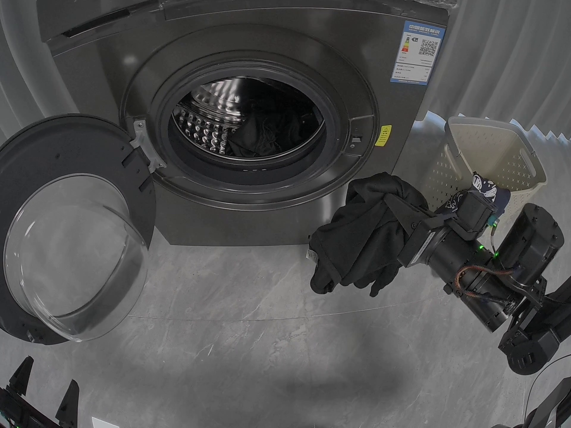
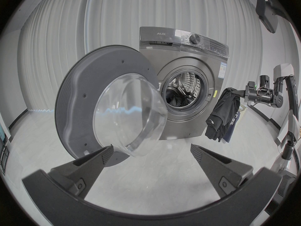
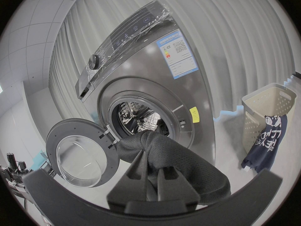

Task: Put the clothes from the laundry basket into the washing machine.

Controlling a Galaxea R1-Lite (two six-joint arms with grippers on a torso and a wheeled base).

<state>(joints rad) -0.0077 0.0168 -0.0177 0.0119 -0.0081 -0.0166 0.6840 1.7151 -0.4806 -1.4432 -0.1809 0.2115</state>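
Dangling black garment [image 1: 363, 233] hangs near blue-labelled washing machine [image 1: 267, 43].

Our right arm [image 1: 476, 268] is black: a thick round wrist tube with a thin orange cable looped along it, small green lights, and a rounded joint housing. Our left gripper [image 2: 152, 151] has dark grey wedge fingers [image 2: 91, 165], each with a screw near its base; our right gripper [image 3: 152, 173] is the same grey.

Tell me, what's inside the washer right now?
Dark clothes lie low in the drum, against its shiny studded wall. Whether anything lies beneath them is hidden by the pile.
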